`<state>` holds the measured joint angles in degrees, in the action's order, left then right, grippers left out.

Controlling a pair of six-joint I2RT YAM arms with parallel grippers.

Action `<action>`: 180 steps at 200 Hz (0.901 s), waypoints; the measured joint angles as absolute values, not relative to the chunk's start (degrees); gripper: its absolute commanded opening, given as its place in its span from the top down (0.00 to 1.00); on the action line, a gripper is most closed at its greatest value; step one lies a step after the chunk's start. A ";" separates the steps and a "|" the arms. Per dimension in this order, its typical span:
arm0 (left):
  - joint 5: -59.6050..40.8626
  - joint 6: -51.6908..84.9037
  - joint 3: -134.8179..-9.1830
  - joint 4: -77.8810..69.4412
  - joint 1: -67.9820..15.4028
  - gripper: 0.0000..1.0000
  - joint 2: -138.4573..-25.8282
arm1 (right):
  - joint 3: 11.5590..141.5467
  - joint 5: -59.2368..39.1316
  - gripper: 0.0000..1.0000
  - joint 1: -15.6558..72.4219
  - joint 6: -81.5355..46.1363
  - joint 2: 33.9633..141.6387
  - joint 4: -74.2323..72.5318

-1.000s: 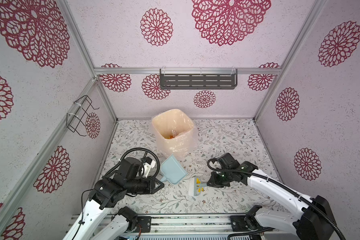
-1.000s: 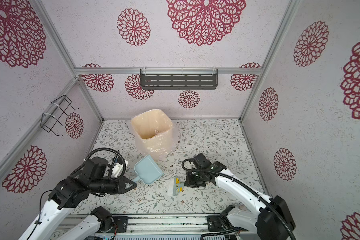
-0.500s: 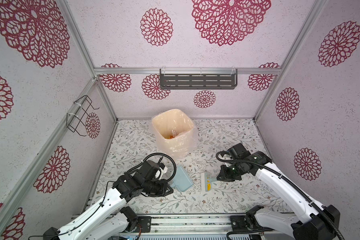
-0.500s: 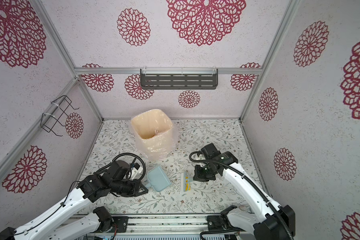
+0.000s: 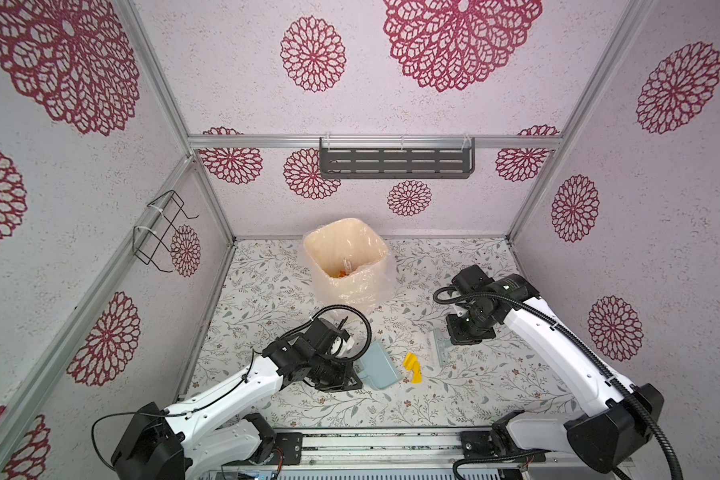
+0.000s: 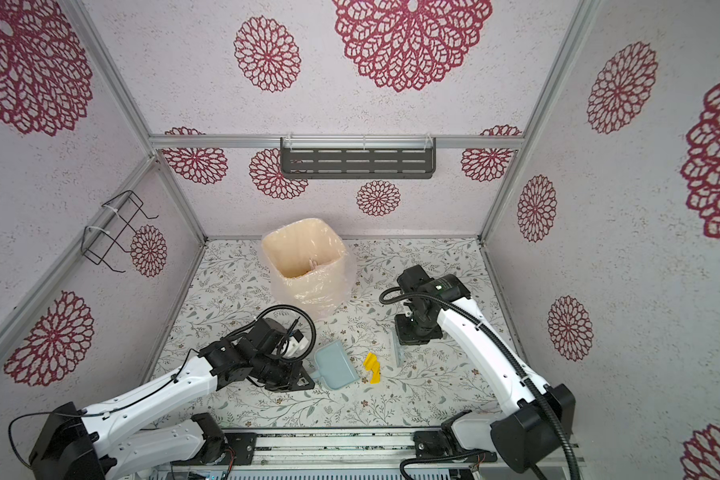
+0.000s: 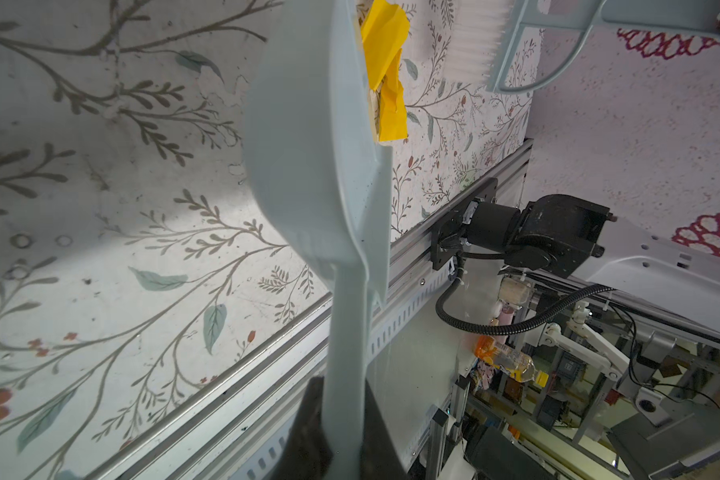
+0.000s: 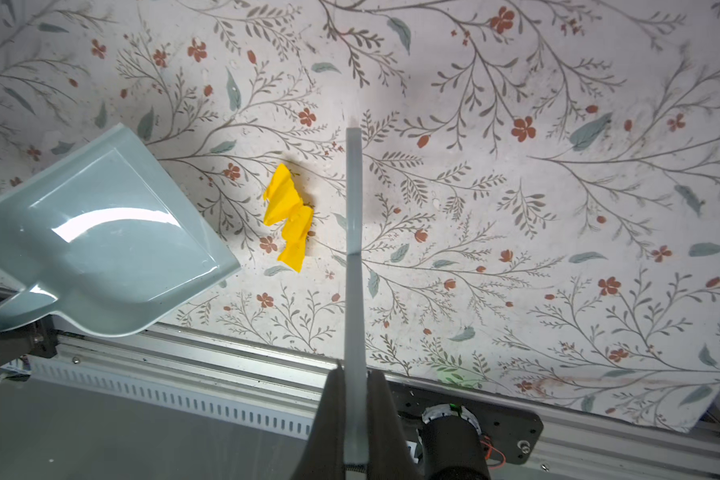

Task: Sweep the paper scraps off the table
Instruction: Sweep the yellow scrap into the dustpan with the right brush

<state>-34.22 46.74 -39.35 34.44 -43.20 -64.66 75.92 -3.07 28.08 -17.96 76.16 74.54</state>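
Observation:
One yellow paper scrap (image 5: 412, 367) (image 6: 371, 366) (image 8: 287, 216) lies on the table (image 5: 474, 395) near the front. The pale blue-grey dustpan (image 5: 378, 369) (image 6: 335, 368) (image 8: 96, 237) rests just left of it, mouth towards the scrap (image 7: 385, 75). My left gripper (image 7: 344, 415) (image 5: 356, 376) is shut on the dustpan's handle. On the scrap's right, a short gap away, stands the pale brush (image 5: 439, 347) (image 6: 398, 349) (image 8: 353, 249). My right gripper (image 8: 354, 399) (image 5: 454, 334) is shut on its handle.
A cream bin (image 5: 346, 262) (image 6: 304, 257) lined with clear plastic stands at the middle back, with a few scraps at its bottom. The metal rail (image 8: 225, 365) runs along the table's front edge. A dark shelf (image 5: 395, 162) hangs on the back wall.
My left arm has carried the dustpan right and forward, down beside the yellow scrap. My right arm has drawn the brush to the right, off the scrap.

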 measured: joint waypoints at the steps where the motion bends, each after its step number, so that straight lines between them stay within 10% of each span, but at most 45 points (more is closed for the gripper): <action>1: -34.28 46.59 -39.35 34.33 -43.22 1.00 -64.84 | 75.92 -3.05 1.00 28.08 -17.89 76.20 74.59; 180: -41.76 40.27 -36.60 27.05 -39.92 1.00 -78.15 | 79.94 -2.31 1.00 37.87 -15.05 87.94 74.19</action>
<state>-41.76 40.27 -36.60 27.05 -39.92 -78.15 79.94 -2.31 37.87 -15.05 87.94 74.19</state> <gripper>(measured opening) 0.126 0.086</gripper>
